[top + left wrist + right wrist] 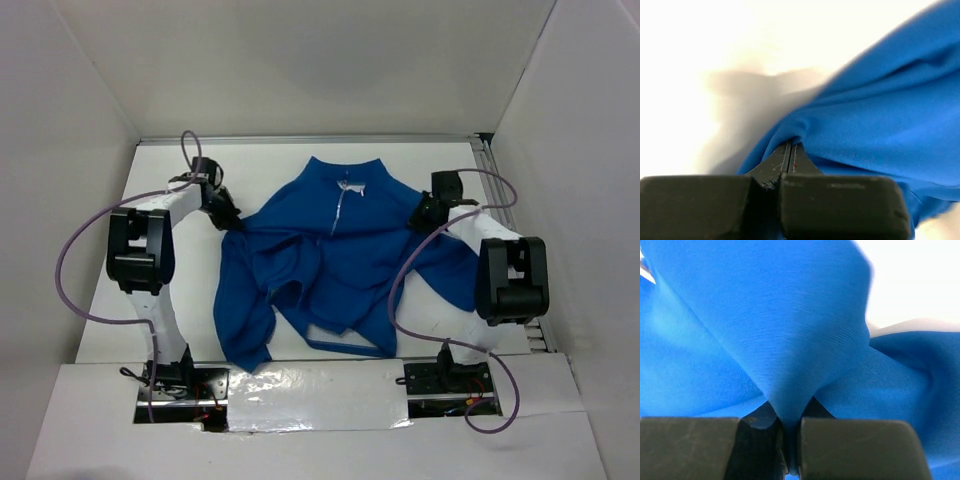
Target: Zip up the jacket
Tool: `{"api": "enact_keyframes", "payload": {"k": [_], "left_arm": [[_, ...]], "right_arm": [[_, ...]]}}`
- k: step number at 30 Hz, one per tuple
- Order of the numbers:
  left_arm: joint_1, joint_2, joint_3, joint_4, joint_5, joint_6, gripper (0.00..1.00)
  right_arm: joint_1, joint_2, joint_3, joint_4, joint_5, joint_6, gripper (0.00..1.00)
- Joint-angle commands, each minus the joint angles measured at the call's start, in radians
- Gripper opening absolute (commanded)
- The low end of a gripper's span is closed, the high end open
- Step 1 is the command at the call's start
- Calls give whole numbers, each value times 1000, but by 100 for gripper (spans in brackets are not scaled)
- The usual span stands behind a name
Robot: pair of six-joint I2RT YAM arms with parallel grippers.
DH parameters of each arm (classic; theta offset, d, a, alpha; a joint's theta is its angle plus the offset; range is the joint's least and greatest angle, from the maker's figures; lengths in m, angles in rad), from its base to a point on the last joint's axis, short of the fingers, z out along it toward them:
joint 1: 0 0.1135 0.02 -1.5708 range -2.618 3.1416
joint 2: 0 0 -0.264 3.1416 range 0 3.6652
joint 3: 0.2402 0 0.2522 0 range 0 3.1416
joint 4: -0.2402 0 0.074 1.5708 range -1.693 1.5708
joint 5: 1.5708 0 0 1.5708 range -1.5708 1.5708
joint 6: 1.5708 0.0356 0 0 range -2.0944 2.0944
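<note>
The royal-blue jacket (340, 260) lies spread on the white table, collar at the far side, pale zipper (340, 208) running down from the collar. Its lower front is rumpled, with a strip of white lining showing at the near hem. My left gripper (232, 220) is shut on the jacket's left shoulder edge; in the left wrist view its fingers (790, 157) are pressed together with blue fabric (880, 100) bunched at the tips. My right gripper (422, 215) is shut on the right shoulder; in the right wrist view a fold of fabric (790, 340) is pinched between its fingers (789, 425).
White walls enclose the table on the left, far and right sides. A metal rail (500, 200) runs along the right edge. Purple cables (70, 260) loop off both arms. A taped white strip (310, 385) crosses the near edge between the arm bases.
</note>
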Motion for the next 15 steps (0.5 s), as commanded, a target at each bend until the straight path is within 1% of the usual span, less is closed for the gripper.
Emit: {"api": "enact_keyframes", "payload": {"k": [1,2,3,4,5,7,8,10,11,12,13,14,15], "left_arm": [[106,-56,-59,12,-62,50,0],[134,-59,-62,8,-58,50,0],[146,-62,-59,3,-47,56,0],[158,-66,-54,4,-28,67,0],[171,-75,-50,12,25,83,0],[172,-124,-18,4,57,97,0],[169,-170,-4,4,109,107,3],[151,-220,47,-20,139,111,36],[139,-287,64,-31,160,113,54],[125,-324,83,-40,173,129,99],[90,-421,82,-45,191,136,99],[59,-485,52,-40,199,133,99],[36,-544,26,-33,203,131,99]], "right_arm": [[-133,-98,-28,-46,69,-37,6],[-149,-114,-41,-14,49,-51,19],[-147,-150,-46,0,-1,-69,64],[-146,-169,-45,6,-65,-97,95],[-138,-187,-34,12,-93,-111,100],[-110,-245,-14,-5,-120,-131,100],[-98,-267,3,-22,-120,-135,100],[-66,-363,11,-31,-114,-142,100],[-64,-403,3,-34,-114,-139,100],[-63,-490,-2,-37,-112,-123,100],[-63,-537,-21,-39,-103,-113,100],[-63,-633,-34,-49,-94,-94,100],[-63,-676,-43,-57,-85,-86,100]]}}
